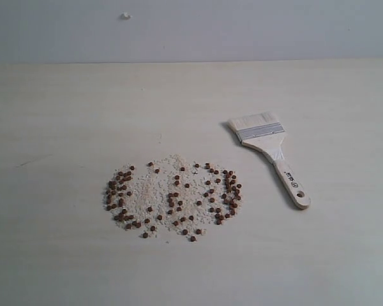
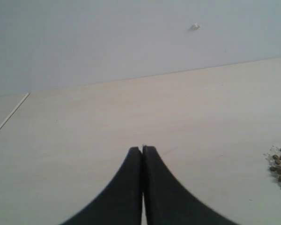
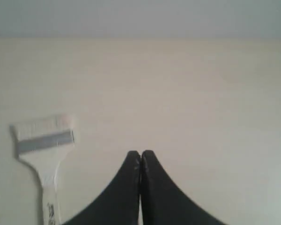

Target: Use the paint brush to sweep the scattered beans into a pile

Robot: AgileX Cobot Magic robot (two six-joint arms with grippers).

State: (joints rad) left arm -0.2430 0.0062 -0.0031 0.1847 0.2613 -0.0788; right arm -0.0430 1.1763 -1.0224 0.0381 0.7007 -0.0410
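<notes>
Left gripper (image 2: 142, 149): closed, black fingers (image 2: 129, 187) pressed together along their tips.
Right gripper (image 3: 140, 153): closed, black fingers (image 3: 126, 192) touching tip to tip.

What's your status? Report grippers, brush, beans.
Left gripper and right gripper shut, empty. Brush flat on table, untouched. Beans scattered. Nothing in the way.

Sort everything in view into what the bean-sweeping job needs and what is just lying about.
For the job:
- beans, scattered in a loose patch on the table
- paint brush, lying flat beside them, not held

Just lying about:
- pale crumbs, mixed in among the beans
- small white speck, on the back wall
</notes>
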